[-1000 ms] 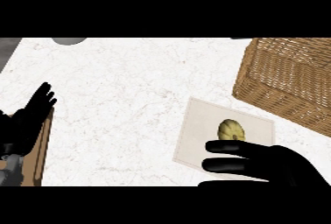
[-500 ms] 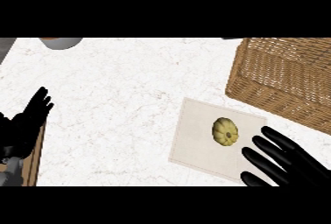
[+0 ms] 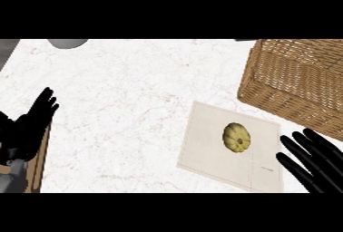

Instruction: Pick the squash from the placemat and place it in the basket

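Looking steeply down in the head view, the white marbled counter point(image 3: 127, 90) fills most of the frame. Right of centre in the lower half lies a pale square placemat point(image 3: 208, 149), turned at a slight angle, and the yellow ribbed squash point(image 3: 236, 137) sits on its upper right part, free of any hand. At the upper right stands the brown wicker basket point(image 3: 295, 79), its near wall just beyond the placemat's top corner, apart from the squash. In the lower right corner the right hand point(image 3: 311, 163) comes in with its black fingers point(image 3: 292, 147) straight and close together, pointing toward the upper left; they reach the placemat's right edge, near the squash but not touching it. At the left edge the left hand point(image 3: 33, 124) rests open, fingers up and together, holding nothing. A grey round object point(image 3: 67, 43) shows partly at the upper left.
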{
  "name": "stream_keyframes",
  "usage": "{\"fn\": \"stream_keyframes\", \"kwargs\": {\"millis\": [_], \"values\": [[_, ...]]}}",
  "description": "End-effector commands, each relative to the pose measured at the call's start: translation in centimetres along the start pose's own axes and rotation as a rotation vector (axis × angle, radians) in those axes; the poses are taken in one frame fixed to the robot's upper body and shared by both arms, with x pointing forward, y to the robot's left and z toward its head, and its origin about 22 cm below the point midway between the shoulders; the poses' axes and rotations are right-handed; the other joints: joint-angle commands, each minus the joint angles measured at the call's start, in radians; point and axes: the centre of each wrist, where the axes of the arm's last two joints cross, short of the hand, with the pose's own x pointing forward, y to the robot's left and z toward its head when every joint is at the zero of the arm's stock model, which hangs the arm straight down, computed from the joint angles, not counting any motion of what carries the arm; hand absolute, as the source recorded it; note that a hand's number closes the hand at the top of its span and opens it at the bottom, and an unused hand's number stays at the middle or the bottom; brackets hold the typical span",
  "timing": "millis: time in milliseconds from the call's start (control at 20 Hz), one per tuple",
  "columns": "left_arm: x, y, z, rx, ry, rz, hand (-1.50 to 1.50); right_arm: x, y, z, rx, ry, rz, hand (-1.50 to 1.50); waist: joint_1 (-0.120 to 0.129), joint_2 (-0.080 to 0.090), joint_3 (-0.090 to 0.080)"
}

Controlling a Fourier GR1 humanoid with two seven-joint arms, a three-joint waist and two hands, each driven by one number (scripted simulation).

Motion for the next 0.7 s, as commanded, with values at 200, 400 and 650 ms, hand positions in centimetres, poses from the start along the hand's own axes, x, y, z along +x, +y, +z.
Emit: {"fn": "stream_keyframes", "kwargs": {"millis": [200,400,650], "values": [[0.8,-0.5,-0.9,-0.022,-0.030,-0.005,0.00,2.6,-4.5,3.3,0.100,-0.060,-0.013,-1.50,0.021,0.007,0.004],[-0.1,0.1,-0.8,-0.029,-0.012,-0.008,0.00,1.3,-4.0,4.1,0.043,-0.092,-0.052,-1.50,0.023,0.007,0.003],[0.7,-0.5,-1.2,-0.044,-0.022,-0.011,0.00,-1.7,-1.1,5.9,-0.045,-0.109,-0.088,-1.50,0.050,0.012,0.005]]}}
